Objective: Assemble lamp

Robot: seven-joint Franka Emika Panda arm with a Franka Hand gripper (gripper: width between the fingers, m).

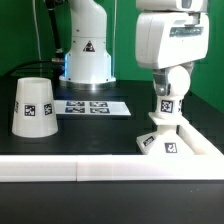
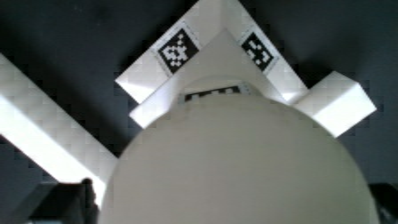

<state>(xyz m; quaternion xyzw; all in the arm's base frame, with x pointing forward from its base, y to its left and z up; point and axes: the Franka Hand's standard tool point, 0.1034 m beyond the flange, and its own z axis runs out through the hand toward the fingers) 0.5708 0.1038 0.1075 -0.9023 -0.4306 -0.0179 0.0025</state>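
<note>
I see the gripper (image 1: 166, 92) at the right of the exterior view, clamped on the bulb (image 1: 165, 105), which stands upright over the base (image 1: 160, 139) at lower right. I can see that the bulb's neck touches the base. One fingertip shows in front of the bulb; the other is hidden behind it. The shade (image 1: 32, 106) sits at left, well apart, with the marker board (image 1: 88, 106) between. In the wrist view the bulb (image 2: 228, 160) fills the frame, hiding most of the base (image 2: 214, 50).
</note>
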